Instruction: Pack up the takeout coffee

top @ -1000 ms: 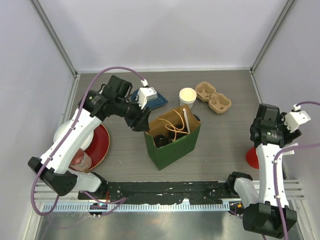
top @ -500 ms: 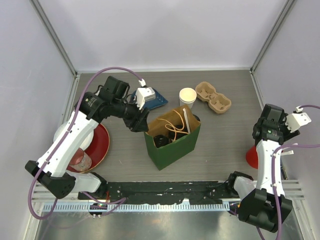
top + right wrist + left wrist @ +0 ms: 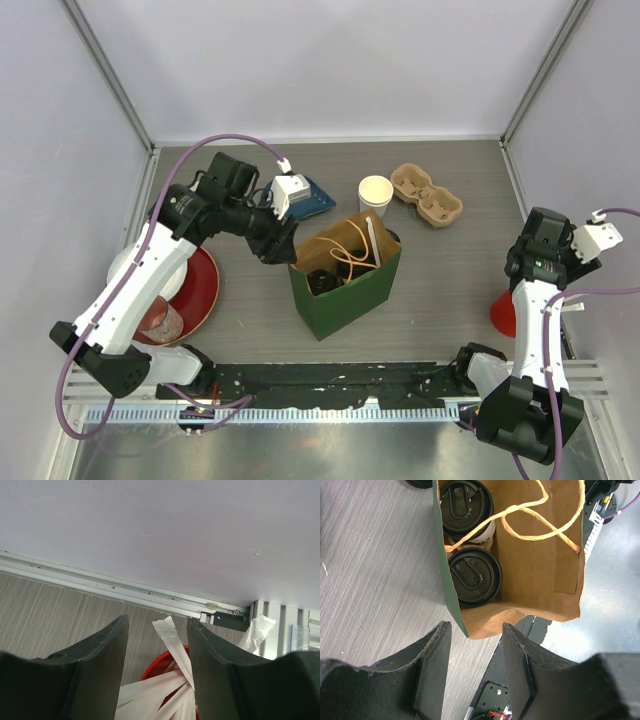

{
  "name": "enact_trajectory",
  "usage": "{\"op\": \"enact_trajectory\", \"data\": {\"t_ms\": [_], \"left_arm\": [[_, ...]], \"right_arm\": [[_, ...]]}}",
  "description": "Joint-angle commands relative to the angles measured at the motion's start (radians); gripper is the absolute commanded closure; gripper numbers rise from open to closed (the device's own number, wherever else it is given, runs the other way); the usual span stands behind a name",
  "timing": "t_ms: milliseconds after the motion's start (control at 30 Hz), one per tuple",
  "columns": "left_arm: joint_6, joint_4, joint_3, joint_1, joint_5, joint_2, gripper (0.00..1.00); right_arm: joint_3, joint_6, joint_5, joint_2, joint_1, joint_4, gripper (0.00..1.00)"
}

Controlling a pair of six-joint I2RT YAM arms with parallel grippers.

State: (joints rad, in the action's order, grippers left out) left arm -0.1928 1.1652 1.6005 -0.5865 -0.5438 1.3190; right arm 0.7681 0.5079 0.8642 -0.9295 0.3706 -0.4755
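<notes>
Sitting in the bag (image 3: 540,580), two lidded cups (image 3: 472,575) (one seemingly tilted).

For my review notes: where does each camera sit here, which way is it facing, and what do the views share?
Top external: above and behind the bases, looking down on the table; left arm and right arm show.
Left wrist: on the left arm, looking down past the left claw into the green bag at two lidded cups.
Right wrist: looking past the right claw at the red cup of straws by the wall.
Shared: bag, top and left wrist; red cup, top and right wrist.
</notes>
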Motion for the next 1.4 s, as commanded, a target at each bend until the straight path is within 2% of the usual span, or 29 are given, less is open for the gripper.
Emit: {"op": "enact_trajectory", "data": {"t_ms": [0, 133, 267, 367, 400, 433, 600, 667, 733, 1067, 1367], "left_arm": [[-0.017, 0.007, 0.019, 0.004, -0.024, -0.035, 0.51], [-0.016, 0.01, 0.022, 0.004, -0.024, -0.04, 0.51], [-0.017, 0.008, 0.021, 0.004, -0.025, -0.04, 0.51], [-0.017, 0.01, 0.022, 0.004, -0.025, -0.041, 0.51], [-0.017, 0.01, 0.021, 0.004, -0.027, -0.041, 0.51], [-0.019, 0.01, 0.021, 0.004, -0.027, -0.04, 0.51], [-0.025, 0.01, 0.013, 0.004, -0.028, -0.037, 0.51], [-0.027, 0.01, 0.013, 0.004, -0.028, -0.037, 0.51], [-0.028, 0.013, 0.013, 0.004, -0.031, -0.038, 0.51], [-0.037, 0.014, 0.018, 0.004, -0.028, -0.035, 0.51], [-0.039, 0.016, 0.012, 0.004, 0.013, -0.035, 0.51]], "right_arm": [[0.005, -0.014, 0.045, -0.006, 0.01, 0.067, 0.45], [0.01, -0.025, 0.021, -0.031, 0.027, 0.081, 0.47], [0.01, -0.037, 0.004, -0.032, 0.034, 0.095, 0.53], [0.008, -0.045, -0.001, -0.028, 0.034, 0.097, 0.66], [0.008, -0.046, -0.002, -0.023, 0.034, 0.097, 0.75], [0.008, -0.046, -0.001, -0.02, 0.034, 0.095, 0.79], [0.014, -0.057, 0.004, 0.008, 0.034, 0.092, 0.87], [0.017, -0.06, 0.006, 0.023, 0.034, 0.09, 0.95], [0.025, -0.069, 0.01, 0.032, 0.034, 0.09, 0.98], [0.166, -0.147, -0.01, 0.083, 0.036, 0.043, 0.99], [0.41, -0.25, -0.122, 0.11, 0.034, 0.031, 0.99]]}}
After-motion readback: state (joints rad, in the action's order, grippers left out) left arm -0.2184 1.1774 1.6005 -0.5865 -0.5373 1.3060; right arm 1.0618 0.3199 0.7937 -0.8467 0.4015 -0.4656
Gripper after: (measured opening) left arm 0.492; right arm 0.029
